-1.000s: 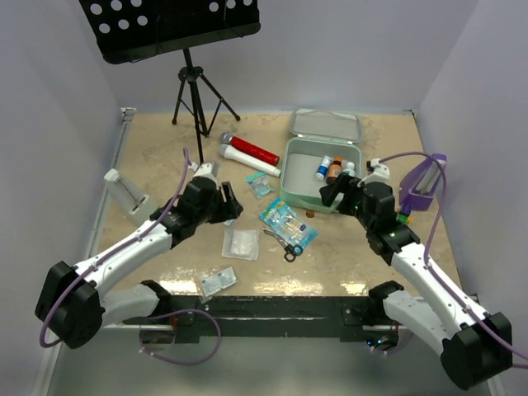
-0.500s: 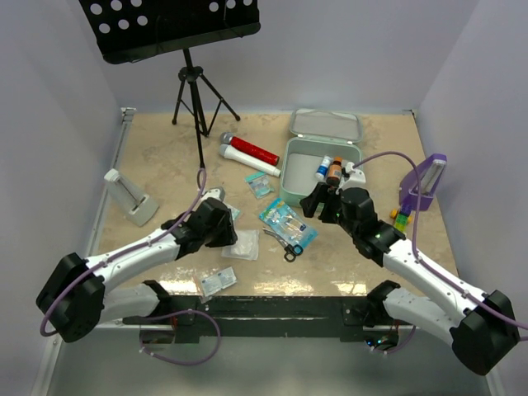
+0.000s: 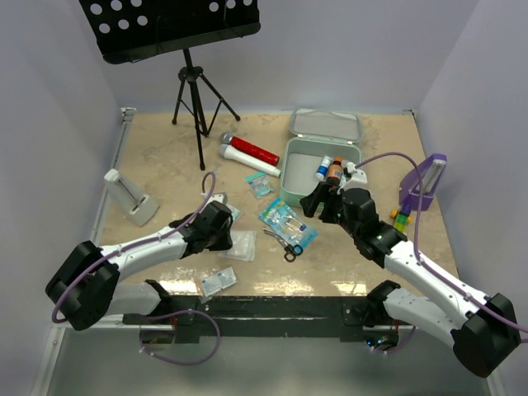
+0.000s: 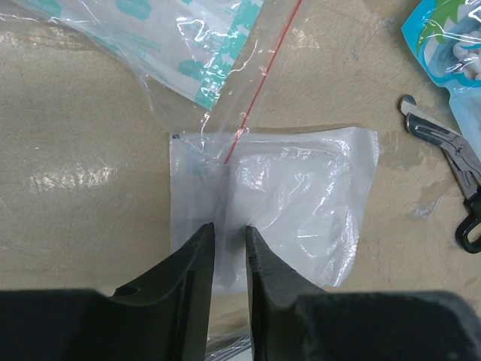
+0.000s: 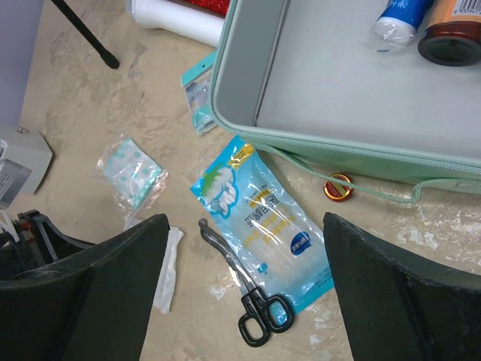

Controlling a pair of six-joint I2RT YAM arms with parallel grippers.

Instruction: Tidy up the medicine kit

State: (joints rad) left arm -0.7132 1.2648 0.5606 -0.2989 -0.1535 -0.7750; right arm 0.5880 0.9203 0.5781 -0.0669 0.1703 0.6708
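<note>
The medicine kit (image 3: 287, 177) is a mint-green box standing open at the back right, its lid (image 3: 326, 124) lying behind it. Its near wall (image 5: 338, 154) shows in the right wrist view, with two bottles (image 5: 398, 19) inside. My left gripper (image 3: 223, 224) is down on a white flat packet (image 4: 301, 195). Its fingers (image 4: 229, 229) are closed to a narrow gap, with the packet's left part bunched between them. My right gripper (image 5: 245, 218) is wide open and empty above a blue pouch (image 5: 263, 226) and black-handled scissors (image 5: 240, 289).
A dotted clear bag (image 4: 188, 45) lies just beyond the white packet. A small round tin (image 5: 338, 187), a small teal packet (image 3: 258, 185), a red microphone, a white microphone and a front packet (image 3: 217, 281) lie about. A purple stand (image 3: 422, 183), a white holder (image 3: 130, 198) and a tripod (image 3: 194, 95) stand around.
My left arm has come down and nearer, onto the white packet. My right arm swung left from the box's right side to above the blue pouch, then stayed.
</note>
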